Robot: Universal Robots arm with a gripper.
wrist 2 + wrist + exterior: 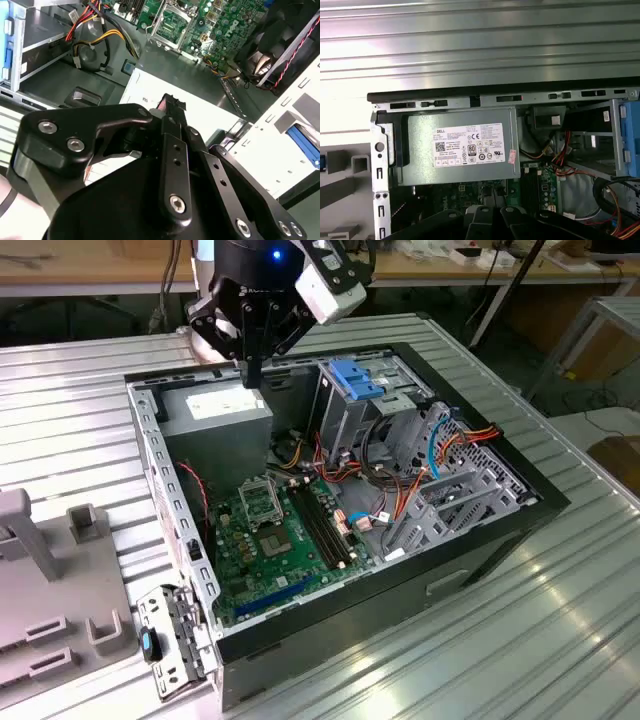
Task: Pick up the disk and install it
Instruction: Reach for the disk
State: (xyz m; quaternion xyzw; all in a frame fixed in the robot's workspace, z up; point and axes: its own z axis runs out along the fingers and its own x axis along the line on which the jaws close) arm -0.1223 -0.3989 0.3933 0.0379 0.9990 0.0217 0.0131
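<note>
- The arm (262, 270) enters at the upper middle of the exterior view; the frame's top edge cuts off its black wrist (245, 260).
- The gripper (252, 376) hangs below the wrist and points straight down.
- In the second wrist view the gripper's (171, 103) black linkage bars converge to a point, and the jaws are drawn together with nothing between them.
- The arm touches nothing in the exterior view.

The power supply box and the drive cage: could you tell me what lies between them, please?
Red, yellow and black cables run across the gap between the power supply box and the drive cage, as the first wrist view shows.
</note>
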